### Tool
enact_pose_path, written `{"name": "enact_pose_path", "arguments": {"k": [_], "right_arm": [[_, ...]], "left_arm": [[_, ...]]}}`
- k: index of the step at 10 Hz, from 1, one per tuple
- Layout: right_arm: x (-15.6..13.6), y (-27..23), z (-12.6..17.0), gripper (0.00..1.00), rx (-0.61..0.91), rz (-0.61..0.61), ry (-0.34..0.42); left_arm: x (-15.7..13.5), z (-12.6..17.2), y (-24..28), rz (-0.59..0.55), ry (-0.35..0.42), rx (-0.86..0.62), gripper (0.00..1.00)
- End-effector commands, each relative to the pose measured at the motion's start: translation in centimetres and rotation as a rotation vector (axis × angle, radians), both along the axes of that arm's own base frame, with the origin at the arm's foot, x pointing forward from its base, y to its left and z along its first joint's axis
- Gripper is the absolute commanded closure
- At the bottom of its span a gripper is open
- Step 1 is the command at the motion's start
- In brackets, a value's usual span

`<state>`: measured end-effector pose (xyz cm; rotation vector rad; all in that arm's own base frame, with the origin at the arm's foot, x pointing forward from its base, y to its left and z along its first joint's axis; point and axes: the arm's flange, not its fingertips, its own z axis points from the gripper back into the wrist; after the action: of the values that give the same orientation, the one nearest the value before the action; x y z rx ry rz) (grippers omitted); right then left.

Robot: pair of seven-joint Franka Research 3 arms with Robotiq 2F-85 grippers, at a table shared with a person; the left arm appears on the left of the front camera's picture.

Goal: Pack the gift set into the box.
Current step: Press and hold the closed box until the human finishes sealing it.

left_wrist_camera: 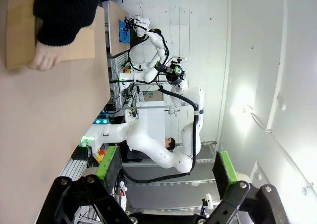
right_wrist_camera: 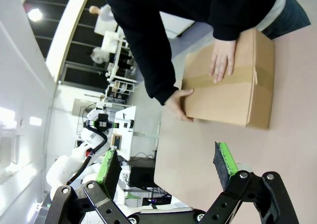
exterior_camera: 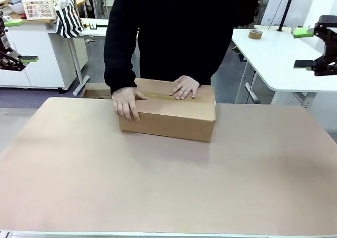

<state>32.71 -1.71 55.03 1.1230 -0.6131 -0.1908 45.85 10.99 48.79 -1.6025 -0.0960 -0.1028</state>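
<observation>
Pressing on the taped box (exterior_camera: 168,114) on the desk (exterior_camera: 158,185), a person's hands (exterior_camera: 126,102) probably seal the hidden gift set inside; left end effector (exterior_camera: 21,40) and right end effector (exterior_camera: 303,48) hang open, well apart from it.

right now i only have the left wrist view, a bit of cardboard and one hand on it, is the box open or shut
Observer: Shut. The box has its flaps down, with a tape strip along the top seam.
Operator: just that one hand on it
Observer: No, two. One hand has its fingers over the near top edge; the other hand lies flat on top.
Operator: right jaws open or holding something
Observer: Open, with nothing between them. The right gripper hangs raised at the table's right side, apart from the box.
</observation>
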Motion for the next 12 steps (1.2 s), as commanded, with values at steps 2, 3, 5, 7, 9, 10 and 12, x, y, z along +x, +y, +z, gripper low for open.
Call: {"name": "enact_pose_path", "arguments": {"k": [2, 3, 5, 7, 9, 10, 12], "right_arm": [[0.23, 0.17, -0.02, 0.00, 0.020, -0.001, -0.013], [0.23, 0.17, -0.02, 0.00, 0.020, -0.001, -0.013], [0.23, 0.17, -0.02, 0.00, 0.020, -0.001, -0.013], [0.23, 0.17, -0.02, 0.00, 0.020, -0.001, -0.013], [0.23, 0.17, -0.02, 0.00, 0.020, -0.001, -0.013], [0.23, 0.17, -0.02, 0.00, 0.020, -0.001, -0.013], [0.23, 0.17, -0.02, 0.00, 0.020, -0.001, -0.013]], "left_arm": [[-0.10, 0.10, -0.02, -0.003, -0.002, 0.011, 0.00], [-0.10, 0.10, -0.02, -0.003, -0.002, 0.011, 0.00], [-0.10, 0.10, -0.02, -0.003, -0.002, 0.011, 0.00], [-0.10, 0.10, -0.02, -0.003, -0.002, 0.011, 0.00], [-0.10, 0.10, -0.02, -0.003, -0.002, 0.011, 0.00], [-0.10, 0.10, -0.02, -0.003, -0.002, 0.011, 0.00], [-0.10, 0.10, -0.02, -0.003, -0.002, 0.011, 0.00]]}}
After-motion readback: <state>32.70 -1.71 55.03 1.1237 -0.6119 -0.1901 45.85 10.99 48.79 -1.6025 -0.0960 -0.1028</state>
